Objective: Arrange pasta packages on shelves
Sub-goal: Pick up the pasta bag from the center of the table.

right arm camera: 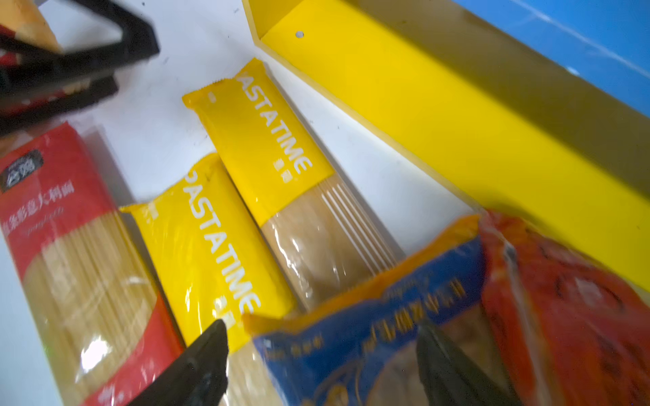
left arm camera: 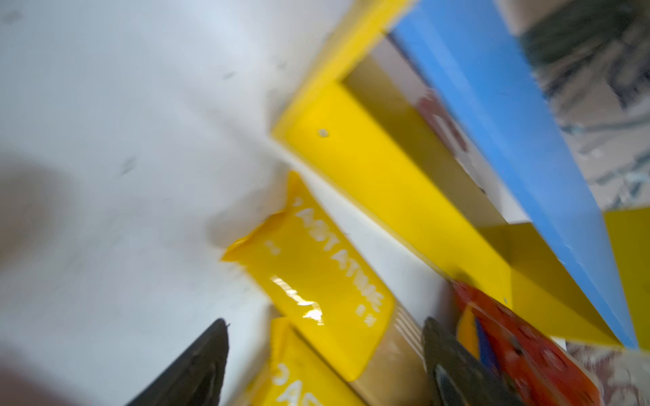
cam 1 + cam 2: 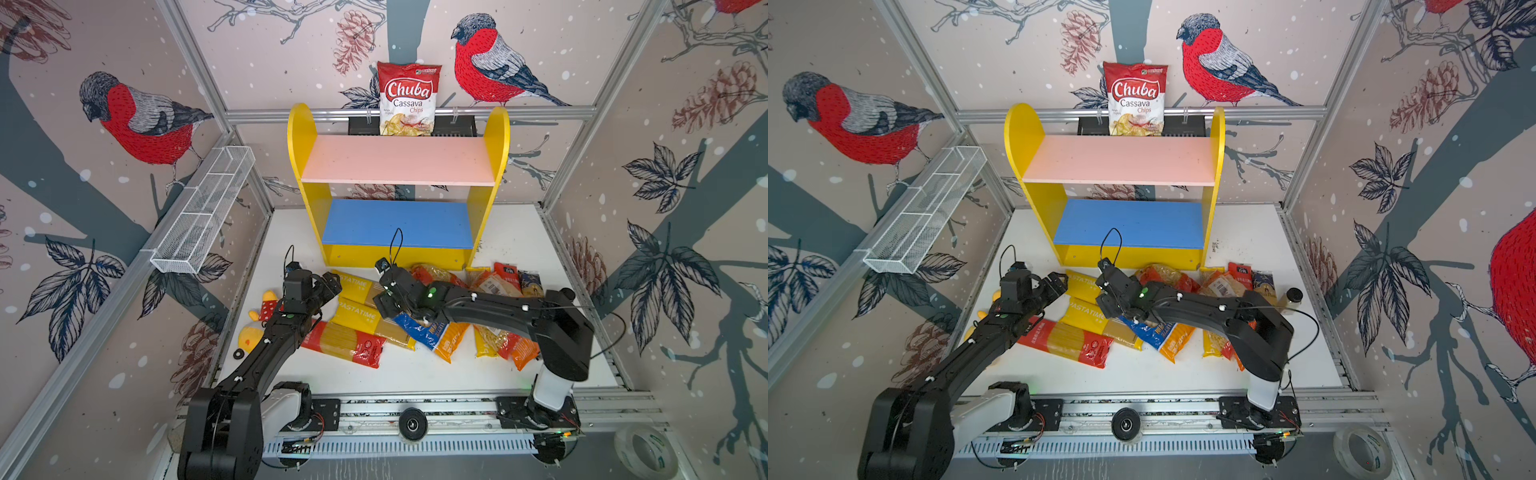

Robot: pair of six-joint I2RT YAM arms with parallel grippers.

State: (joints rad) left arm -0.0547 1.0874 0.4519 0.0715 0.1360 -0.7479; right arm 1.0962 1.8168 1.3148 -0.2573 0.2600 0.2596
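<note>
Two tools are standing wide open and holding nothing: the left tool [image 3: 332, 282] is hovering over a yellow PASTATIME pack [image 2: 316, 274], the right tool [image 1: 322, 365] over a blue and orange bag [image 1: 369, 337]. Pasta packages are lying on the white table [image 3: 415, 370] before the shelves [image 3: 397, 222], both boards bare.

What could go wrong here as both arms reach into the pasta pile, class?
1. The blue-orange pasta bag lies overlapping a PASTATIME pack; the open right gripper might catch both.
2. The left gripper and right gripper work close together over the yellow packs, so they could collide.
3. Glossy plastic may slip from the fingers.
</note>
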